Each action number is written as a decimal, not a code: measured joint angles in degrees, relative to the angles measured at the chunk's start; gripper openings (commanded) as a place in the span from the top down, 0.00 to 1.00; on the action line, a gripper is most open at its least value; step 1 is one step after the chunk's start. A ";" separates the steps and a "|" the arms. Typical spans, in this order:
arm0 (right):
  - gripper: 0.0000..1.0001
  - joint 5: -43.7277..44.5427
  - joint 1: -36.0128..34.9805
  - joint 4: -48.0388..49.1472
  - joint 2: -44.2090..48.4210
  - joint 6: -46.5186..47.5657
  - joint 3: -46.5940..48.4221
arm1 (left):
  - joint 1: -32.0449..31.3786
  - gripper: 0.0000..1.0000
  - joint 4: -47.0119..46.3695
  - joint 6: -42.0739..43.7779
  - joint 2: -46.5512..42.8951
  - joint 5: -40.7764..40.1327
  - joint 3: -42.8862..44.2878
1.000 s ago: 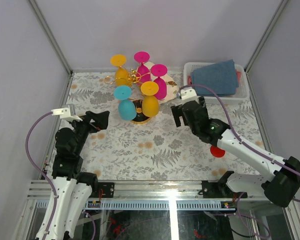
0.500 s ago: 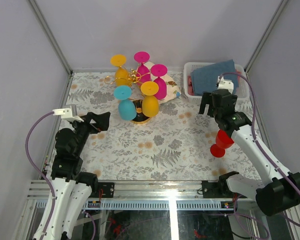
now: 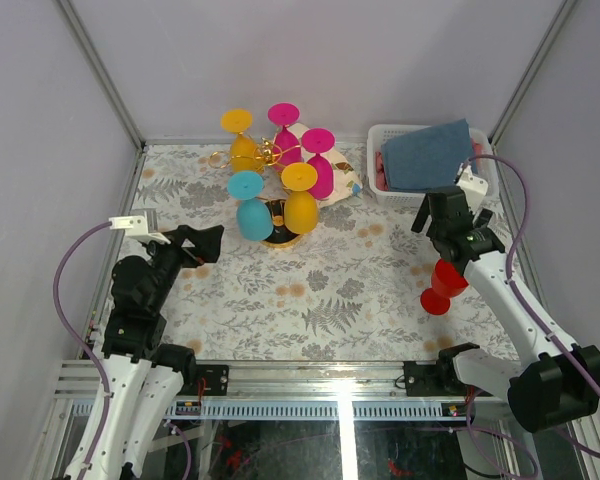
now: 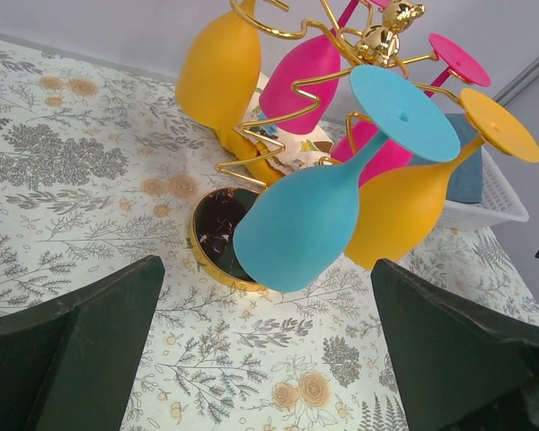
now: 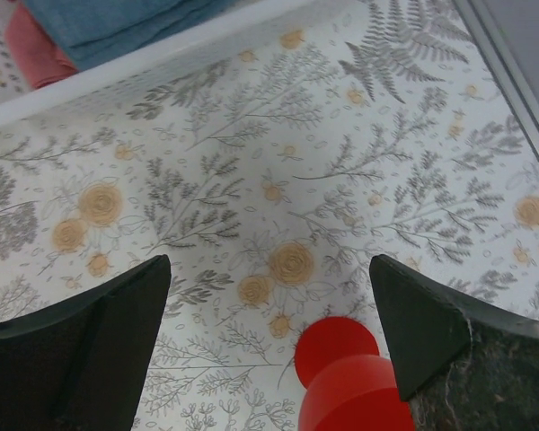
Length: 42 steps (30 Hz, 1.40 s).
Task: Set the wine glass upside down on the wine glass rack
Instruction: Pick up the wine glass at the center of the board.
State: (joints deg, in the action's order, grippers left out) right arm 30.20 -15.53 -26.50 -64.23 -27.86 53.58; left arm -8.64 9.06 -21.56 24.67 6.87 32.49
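The red wine glass (image 3: 443,284) sits on the right side of the table (image 3: 330,290), well apart from the wine glass rack (image 3: 268,151) at far centre, which already carries five glasses (image 3: 252,215). It stands upright. The right gripper (image 3: 452,224) hovers over it, jaws wide and empty; the left gripper (image 3: 203,243) is likewise spread. Grasping, inverting and hanging all remain.

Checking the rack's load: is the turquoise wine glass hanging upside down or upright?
Upside down: turquoise wine glass hangs bowl-down, its round foot uppermost, on the gold wire rack.
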 measured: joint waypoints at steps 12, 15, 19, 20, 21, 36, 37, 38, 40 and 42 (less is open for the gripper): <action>0.01 5.90 0.00 -12.70 -0.68 -7.02 1.57 | -0.02 0.00 -0.20 0.02 1.90 1.03 0.00; 0.01 6.27 0.00 -14.58 -1.75 -6.69 4.07 | -0.02 0.00 -0.26 0.02 2.12 1.29 0.00; 0.01 7.91 0.00 -16.59 -2.82 -6.99 6.51 | -0.02 0.00 -0.33 0.02 2.10 1.38 0.00; 0.01 8.57 0.00 -17.25 -3.04 -7.32 6.82 | -0.02 0.00 -0.33 0.02 2.10 1.49 0.00; 0.01 9.14 0.00 -18.03 -3.23 -7.67 7.04 | -0.02 0.00 -0.33 0.02 2.10 1.53 0.00; 0.01 10.95 0.00 -24.74 -3.43 -13.79 7.21 | -0.02 0.00 -0.35 0.02 2.10 1.75 0.00; 0.01 10.80 0.00 -24.92 -3.45 -14.08 7.21 | -0.02 0.00 -0.35 0.02 2.10 1.77 0.00; 0.01 10.71 0.00 -25.18 -3.45 -14.34 7.19 | 0.00 0.00 -0.35 0.02 2.10 1.81 0.00; 0.01 10.58 0.00 -25.66 -3.54 -14.86 7.19 | -0.02 0.00 -0.37 0.02 2.10 1.90 0.00; 0.01 9.60 0.00 -26.03 -3.65 -15.39 6.95 | -0.02 0.00 -0.35 0.02 2.10 1.95 0.00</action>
State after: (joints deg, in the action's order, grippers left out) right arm 39.79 -15.53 -52.53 -67.88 -43.24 60.53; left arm -8.67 8.71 -21.54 26.76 8.82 32.49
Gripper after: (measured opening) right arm 0.992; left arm 0.997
